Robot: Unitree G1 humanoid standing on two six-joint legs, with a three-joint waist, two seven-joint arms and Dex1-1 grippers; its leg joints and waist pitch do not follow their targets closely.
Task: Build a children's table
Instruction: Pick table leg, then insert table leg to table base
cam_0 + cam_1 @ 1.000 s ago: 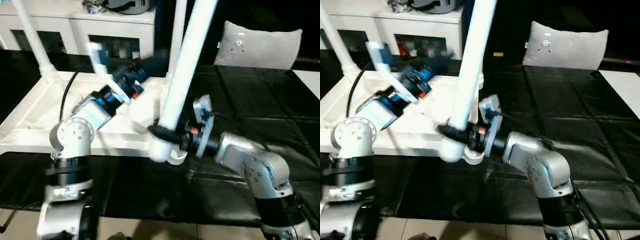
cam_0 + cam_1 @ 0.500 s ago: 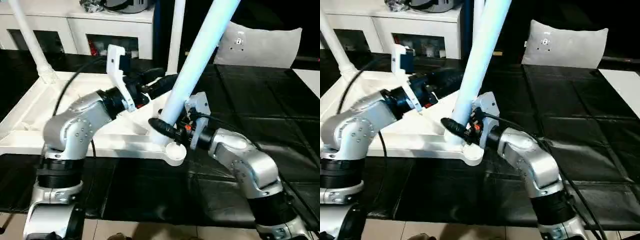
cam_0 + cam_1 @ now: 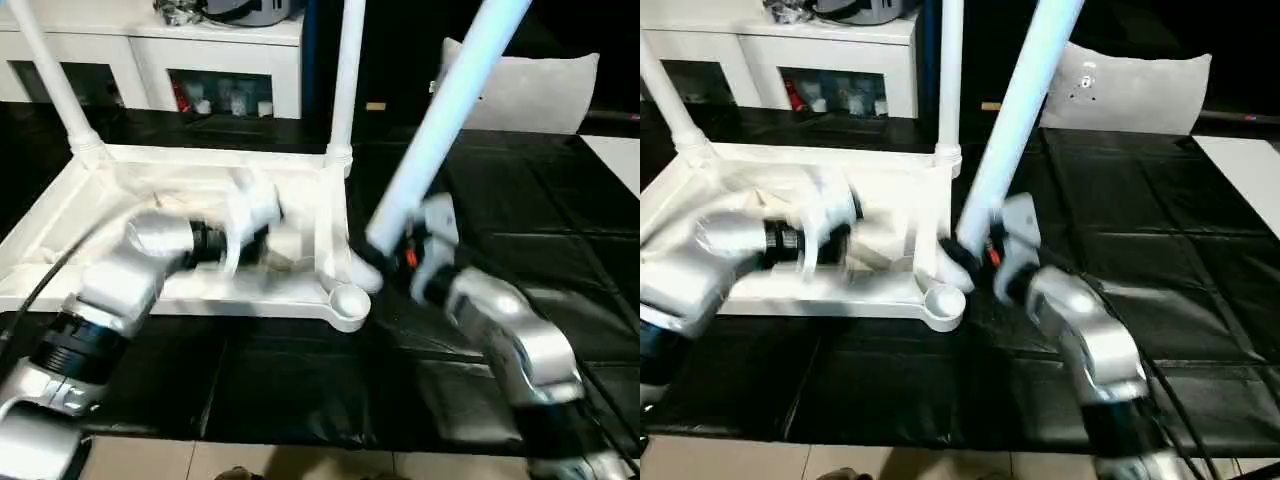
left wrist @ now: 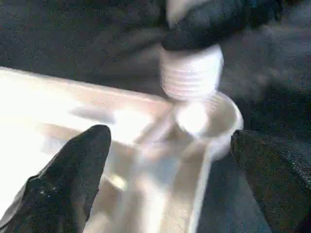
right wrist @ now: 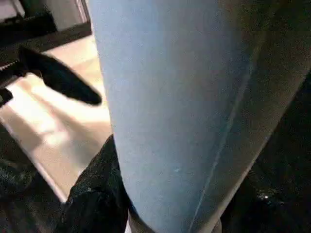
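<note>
Table top lies upside down on the black mat, ribbed side up, with 2 legs already standing in its far corner sockets. A 3rd leg is clamped near its lower end by the right gripper, jaws closed around the tube. Its long axis leans up and away to the right. In the left wrist view its threaded end hangs just above the empty near corner socket, slightly off centre, not yet seated. The coming move likely turns on that: the socket lies directly below the threaded tip, so the leg has to be stood more upright and lowered in. The right arm is the nearer one.

The left gripper hovers over the ribbed underside beside that socket, fingers spread wide and holding nothing.

Compared with 1 second ago, the leg leans further to the right, and the left gripper has dropped from a raised pose to low over the top, jaws wider. A pillow and a cabinet sit well behind.
</note>
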